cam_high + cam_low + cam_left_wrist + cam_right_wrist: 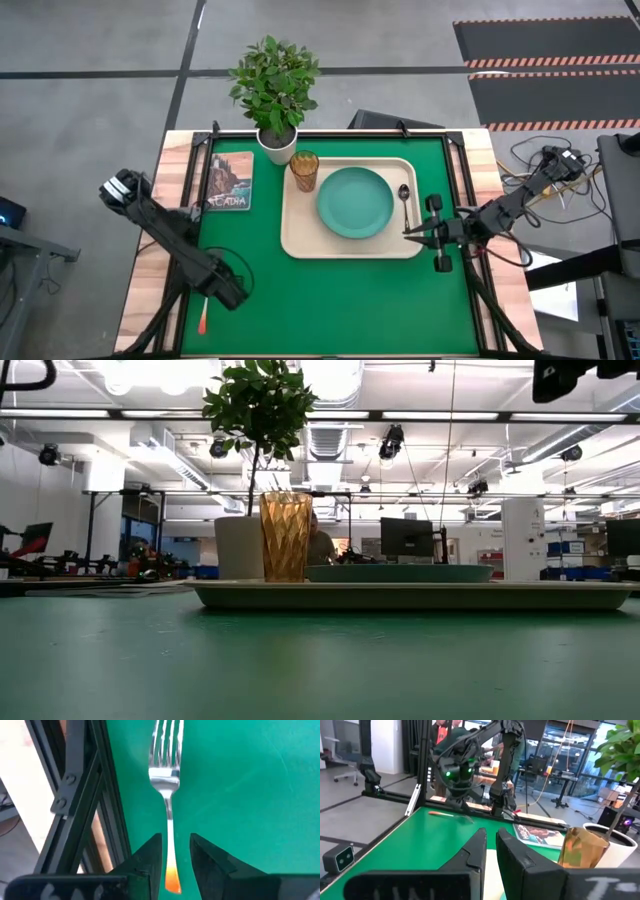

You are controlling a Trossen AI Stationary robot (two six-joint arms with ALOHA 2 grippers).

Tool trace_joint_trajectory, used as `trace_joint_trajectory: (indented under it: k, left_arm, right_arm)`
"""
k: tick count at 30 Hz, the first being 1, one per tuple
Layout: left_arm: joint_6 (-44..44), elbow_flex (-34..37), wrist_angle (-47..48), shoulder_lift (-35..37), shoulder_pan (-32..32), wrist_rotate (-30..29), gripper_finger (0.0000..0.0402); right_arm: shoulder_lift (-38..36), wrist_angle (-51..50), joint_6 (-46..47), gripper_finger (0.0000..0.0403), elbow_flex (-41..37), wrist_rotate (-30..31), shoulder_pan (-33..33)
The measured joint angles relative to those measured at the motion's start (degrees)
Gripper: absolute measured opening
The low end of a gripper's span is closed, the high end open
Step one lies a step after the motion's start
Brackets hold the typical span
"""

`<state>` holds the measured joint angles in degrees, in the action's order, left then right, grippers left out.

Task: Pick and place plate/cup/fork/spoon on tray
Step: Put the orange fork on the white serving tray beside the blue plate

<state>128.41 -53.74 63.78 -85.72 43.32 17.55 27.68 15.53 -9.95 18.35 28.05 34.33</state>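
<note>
The cream tray [300, 240] lies on the green mat. It holds the teal plate [355, 202] in its middle, the amber cup [305, 170] upright at its far left corner, and the silver spoon [404, 200] flat along its right side. The fork [203, 320] lies flat on the mat near the front left, and its tines and orange-tipped handle show in the left wrist view [169, 795]. My left gripper [176, 855] is open, with one finger on either side of the fork's handle. My right gripper [410, 232] hovers over the tray's right rim, shut and empty.
A potted plant in a white pot [277, 140] stands just beyond the tray's far left corner. A book [230, 182] lies on the mat to the left of the tray. Black frame rails [85, 795] run along the mat's left edge, close to the fork. People show in the room behind.
</note>
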Motion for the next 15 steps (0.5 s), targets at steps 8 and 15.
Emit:
trace_joint_trajectory:
  k: [8, 15]
  left_arm:
    - [0.1, 0.7, -0.3, -3.7, 0.7, -0.8, 0.0081]
    - [-0.2, 1.3, -0.3, -7.2, 0.7, -2.9, 0.0081]
  right_arm:
    - [0.1, -0.1, -1.3, 0.0031, 0.0, 0.0, 0.0]
    - [0.1, -0.1, -1.3, 0.0031, 0.0, 0.0, 0.0]
